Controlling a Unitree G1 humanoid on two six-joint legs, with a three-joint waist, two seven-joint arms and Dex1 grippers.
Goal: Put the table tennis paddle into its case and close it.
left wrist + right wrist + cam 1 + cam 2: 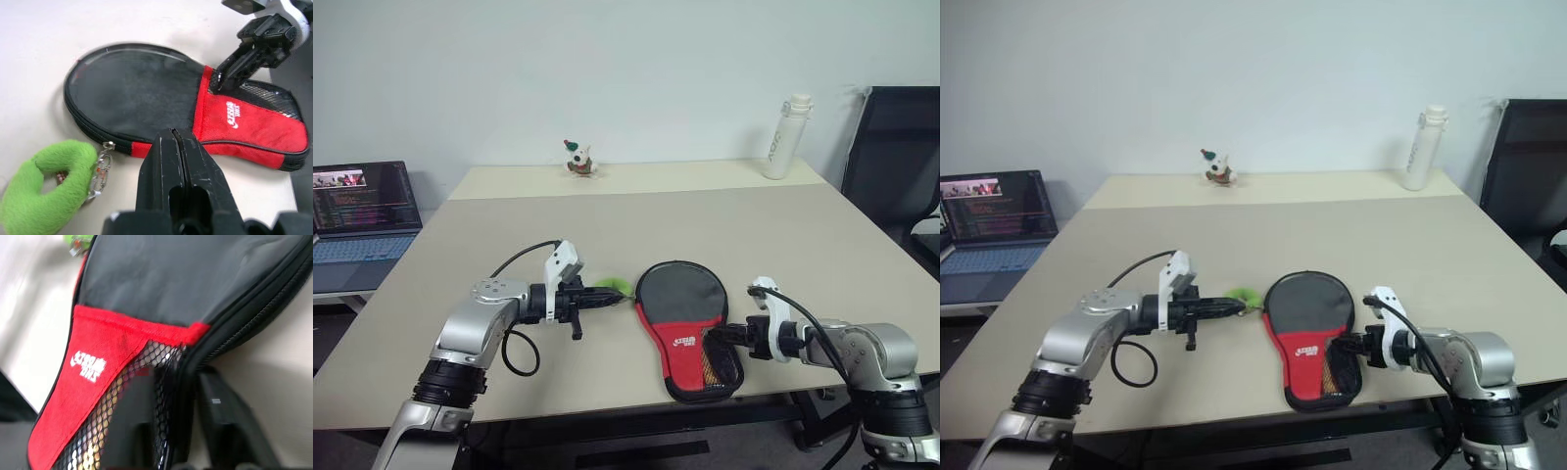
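Observation:
The case (680, 313) lies flat on the table, its grey round part far from me and its red part with the mesh pocket near the front edge. Its zip looks closed all round. The table tennis paddle is hidden. The green pull tag (49, 191) hangs from the zip by a small clip at the case's left side. My left gripper (622, 299) is shut on nothing, its tips beside the tag and pointing at the case. My right gripper (181, 382) is closed on the case's right edge at the mesh pocket (142, 382).
A laptop (362, 211) stands open on a side table to the left. A small toy figure (578, 159) and a white bottle (786, 137) stand at the table's far edge. A black chair (896, 157) is at the right. The table's front edge (607, 392) runs just below the case.

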